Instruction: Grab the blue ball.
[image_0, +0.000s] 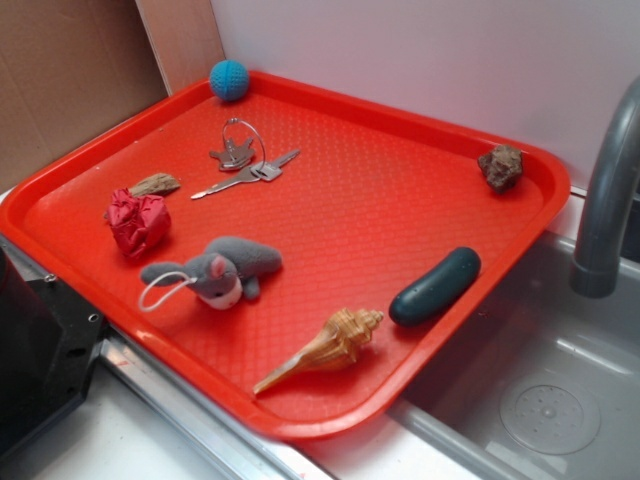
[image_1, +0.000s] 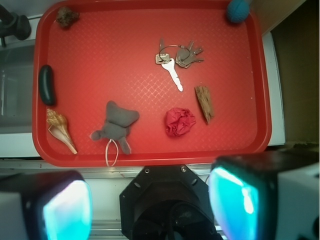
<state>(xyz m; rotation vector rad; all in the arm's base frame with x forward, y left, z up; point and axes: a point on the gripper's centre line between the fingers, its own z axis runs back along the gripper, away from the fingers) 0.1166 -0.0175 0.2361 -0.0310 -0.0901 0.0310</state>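
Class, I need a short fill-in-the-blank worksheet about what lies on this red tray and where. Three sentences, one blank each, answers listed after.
1. The blue ball sits in a ____ of the red tray, against its rim.
2. The keys hang on a metal ____.
3. The seashell lies beside the dark green oblong thing, and both rest near the tray edge closest to the ____.

Missing words: corner; ring; sink

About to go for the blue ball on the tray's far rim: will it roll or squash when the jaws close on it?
The blue ball looks knitted, so it is probably soft and light, likely to compress rather than slip. Being round and perched on the tray rim, a nudge may well roll it off. The gripper appears open, well short of it.
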